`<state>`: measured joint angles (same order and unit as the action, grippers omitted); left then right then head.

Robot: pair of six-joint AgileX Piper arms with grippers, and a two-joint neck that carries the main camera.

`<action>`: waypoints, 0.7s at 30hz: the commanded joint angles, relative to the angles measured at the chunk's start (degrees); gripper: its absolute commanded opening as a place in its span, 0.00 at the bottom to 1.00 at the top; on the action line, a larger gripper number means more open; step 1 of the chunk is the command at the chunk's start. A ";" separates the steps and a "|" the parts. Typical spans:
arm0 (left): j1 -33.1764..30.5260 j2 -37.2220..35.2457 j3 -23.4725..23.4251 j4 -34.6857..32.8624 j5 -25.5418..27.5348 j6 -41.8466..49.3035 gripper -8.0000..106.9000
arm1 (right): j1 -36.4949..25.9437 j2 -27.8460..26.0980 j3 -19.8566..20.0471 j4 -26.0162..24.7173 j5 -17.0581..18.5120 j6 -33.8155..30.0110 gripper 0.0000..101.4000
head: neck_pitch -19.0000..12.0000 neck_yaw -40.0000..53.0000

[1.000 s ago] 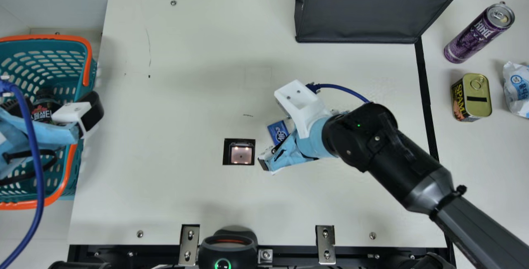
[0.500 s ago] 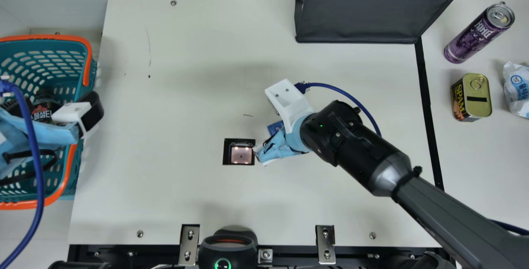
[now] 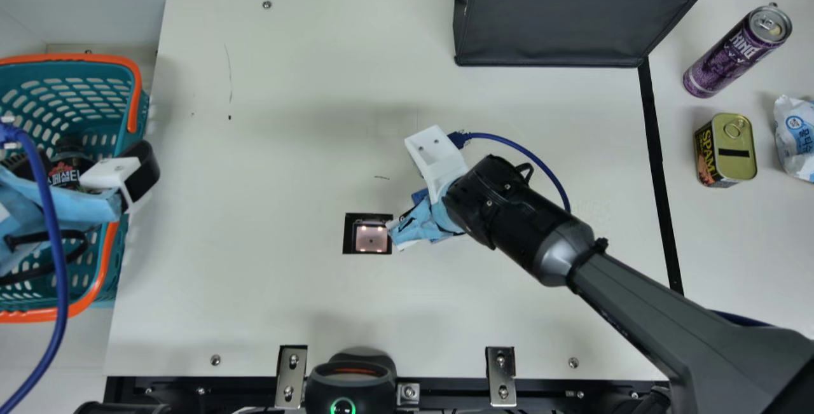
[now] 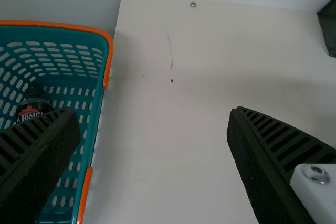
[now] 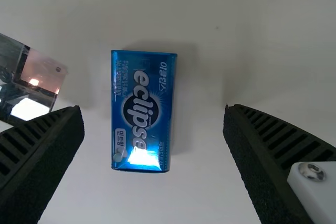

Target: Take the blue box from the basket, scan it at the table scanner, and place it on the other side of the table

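In the main view my right gripper [image 3: 410,226] is over the table just right of the square table scanner [image 3: 369,237]. The blue box [image 3: 419,196] lies on the table, mostly covered by that arm. In the right wrist view the blue box [image 5: 142,129] lies flat, in front of my open right gripper [image 5: 154,129], with nothing held; the scanner [image 5: 39,77] appears beside one finger. My left gripper [image 3: 86,175] is at the basket [image 3: 138,93], partly over its rim. The left wrist view has my left gripper [image 4: 154,129] open and holding nothing, one finger over the basket [image 4: 94,124].
A dark bottle [image 3: 65,166] lies in the basket. A dark bag [image 3: 559,26] stands at the table's back. Off to the right are a purple can [image 3: 731,55], a yellow-topped tin [image 3: 731,150] and a white and blue packet [image 3: 796,137]. A scanner device [image 3: 351,382] is at the front edge.
My right gripper has moved left towards the table scanner, its forearm swinging left with it and covering more of the blue box. My left arm has kept still.
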<state>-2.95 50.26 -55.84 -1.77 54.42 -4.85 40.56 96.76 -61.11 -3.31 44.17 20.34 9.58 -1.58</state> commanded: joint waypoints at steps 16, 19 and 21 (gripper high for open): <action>0.00 0.00 0.00 0.00 0.00 0.00 0.85 | 0.42 2.17 0.23 0.12 0.21 1.11 0.45 | -1.66 0.00; 0.00 0.00 0.00 0.00 0.00 0.00 0.85 | 0.36 2.33 0.43 0.51 0.10 0.96 0.25 | -1.66 0.00; 0.00 0.00 0.00 0.00 0.00 0.00 0.85 | 0.33 2.37 0.57 0.69 0.07 0.87 0.12 | -1.66 0.00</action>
<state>-2.95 50.26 -55.84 -1.77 54.42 -4.85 40.96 98.99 -60.67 -2.78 44.32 21.34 9.58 -1.58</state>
